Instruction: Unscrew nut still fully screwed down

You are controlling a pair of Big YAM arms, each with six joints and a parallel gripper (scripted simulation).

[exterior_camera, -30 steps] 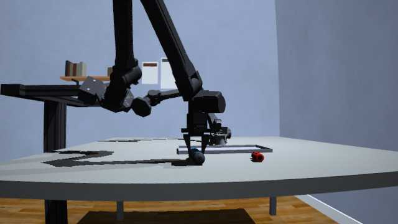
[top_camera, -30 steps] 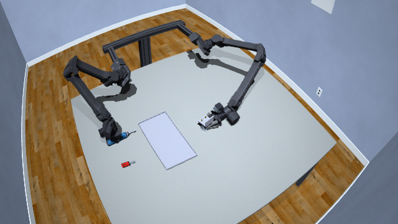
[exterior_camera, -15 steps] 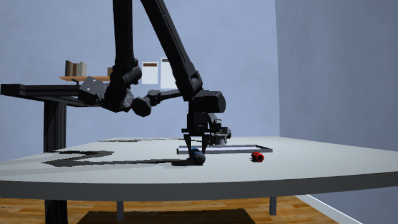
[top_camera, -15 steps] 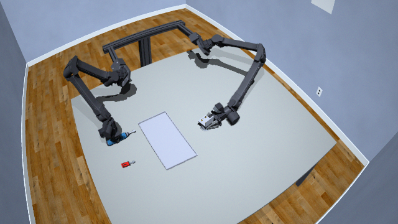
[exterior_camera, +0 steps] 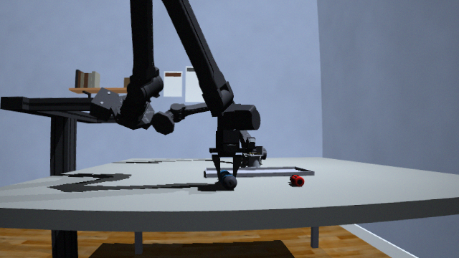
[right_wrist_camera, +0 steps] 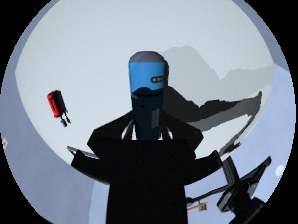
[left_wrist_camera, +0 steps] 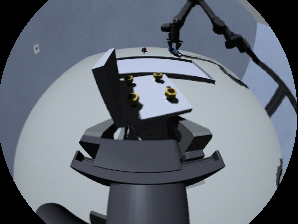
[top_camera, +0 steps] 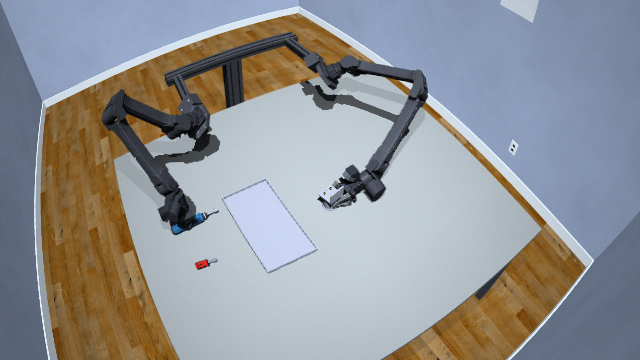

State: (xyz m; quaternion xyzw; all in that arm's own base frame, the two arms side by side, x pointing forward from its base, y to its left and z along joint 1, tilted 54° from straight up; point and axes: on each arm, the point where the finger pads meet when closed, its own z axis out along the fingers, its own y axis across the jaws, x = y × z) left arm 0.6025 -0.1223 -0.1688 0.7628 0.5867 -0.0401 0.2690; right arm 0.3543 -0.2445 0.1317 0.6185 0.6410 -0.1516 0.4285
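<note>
The joint module [top_camera: 324, 201] is held tilted in my left gripper, right of the mat, its pale bracket [left_wrist_camera: 143, 92] carrying several brass nuts [left_wrist_camera: 135, 99]. My left gripper [top_camera: 344, 198] is shut on the module's dark body [left_wrist_camera: 143, 137]. I cannot tell which nut sits lowest. The nut driver [top_camera: 196, 219] with its blue barrel lies on the table left of the mat. My right gripper [top_camera: 181, 220] is down over it and shut on the barrel, as the side view [exterior_camera: 226, 179] and right wrist view [right_wrist_camera: 148, 99] show.
A white rectangular mat [top_camera: 268, 225] lies at the table's middle. A small red tool [top_camera: 204, 263] [exterior_camera: 296, 180] lies near the front left edge, close to the driver. The dark arm gantry [top_camera: 235, 60] stands at the back.
</note>
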